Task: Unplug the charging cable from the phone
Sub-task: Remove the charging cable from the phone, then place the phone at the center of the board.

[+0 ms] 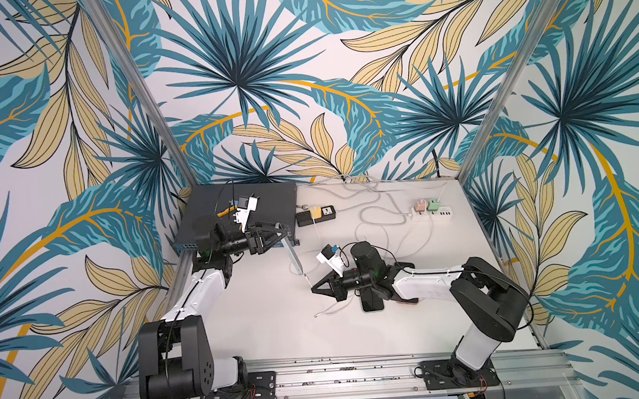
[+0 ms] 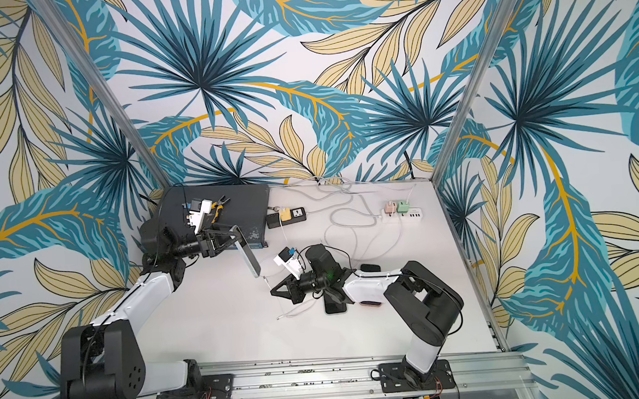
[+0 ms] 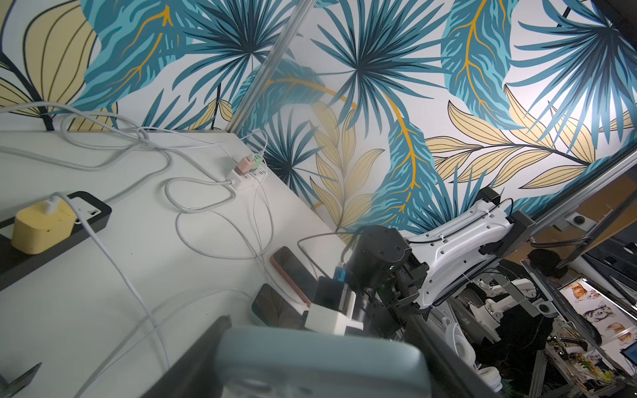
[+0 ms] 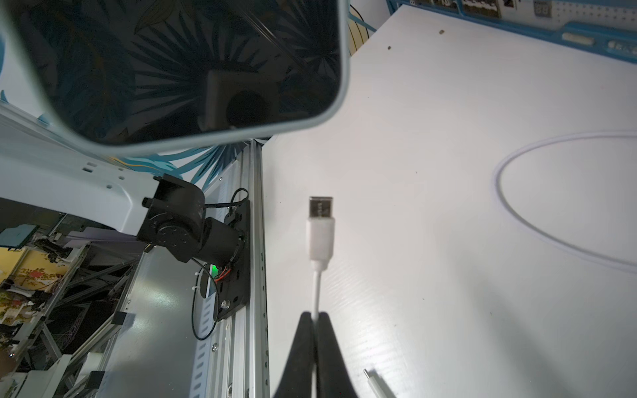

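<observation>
My left gripper (image 1: 279, 231) (image 3: 320, 375) is shut on one end of a light blue phone (image 1: 293, 256) (image 2: 247, 255), which hangs tilted above the white table. In the left wrist view the phone (image 3: 320, 358) fills the space between the jaws. My right gripper (image 1: 313, 289) (image 4: 315, 318) is shut on the white charging cable just behind its plug (image 4: 320, 227). The plug (image 1: 307, 279) is out of the phone (image 4: 172, 69), with a small gap between its metal tip and the phone's lower edge.
A dark phone (image 1: 372, 304) and a pink phone (image 3: 293, 272) lie under my right arm. At the back stand a black power strip (image 1: 328, 212), a white power strip (image 1: 435, 214) and loose cables. A dark grey box (image 1: 205, 215) sits back left. Another cable end (image 1: 319, 315) lies on the table.
</observation>
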### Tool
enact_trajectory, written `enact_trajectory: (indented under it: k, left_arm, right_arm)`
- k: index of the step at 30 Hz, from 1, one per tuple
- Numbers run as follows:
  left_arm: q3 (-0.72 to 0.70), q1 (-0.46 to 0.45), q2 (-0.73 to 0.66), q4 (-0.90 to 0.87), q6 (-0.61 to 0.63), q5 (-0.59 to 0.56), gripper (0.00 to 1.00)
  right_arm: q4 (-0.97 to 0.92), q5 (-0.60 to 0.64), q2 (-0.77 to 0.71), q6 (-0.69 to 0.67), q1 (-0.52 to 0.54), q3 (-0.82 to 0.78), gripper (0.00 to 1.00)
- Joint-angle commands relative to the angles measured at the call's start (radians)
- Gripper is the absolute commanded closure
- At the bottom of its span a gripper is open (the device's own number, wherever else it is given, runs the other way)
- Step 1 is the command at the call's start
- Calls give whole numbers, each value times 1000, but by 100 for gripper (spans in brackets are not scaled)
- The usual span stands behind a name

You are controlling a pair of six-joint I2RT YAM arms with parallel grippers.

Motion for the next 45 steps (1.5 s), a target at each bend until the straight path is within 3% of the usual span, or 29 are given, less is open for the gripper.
enact_trajectory:
  k: [1,5,12,16,19,27,34,38,45]
  left_arm:
    - [-7,10,-23,75,-32,16,92]
    - [-8,10,-23,81,-36,16,92]
    - [-9,10,-24,88,-37,19,92]
    - [-12,12,-26,88,-37,21,92]
    - [-13,12,-27,92,-37,21,92]
    - [-17,12,-31,109,-48,24,91]
    - [-23,12,-34,147,-78,23,91]
    - [-28,12,-37,159,-85,19,91]
    - [-32,11,-39,176,-98,19,91]
  right_arm:
    - [-88,95,28,19,4,41,96]
    - [-182,181,64,37,8,97,95]
    - [-239,217,83,32,11,146,89]
    - [-257,220,71,18,11,164,80]
    - [-257,217,54,8,9,169,70]
    - [-208,68,-31,-56,-6,140,25]
    - [-244,-93,-36,-140,-6,192,1]
    - [-229,-147,-27,-137,-6,230,0]
    - [-257,-88,18,-135,-8,335,0]
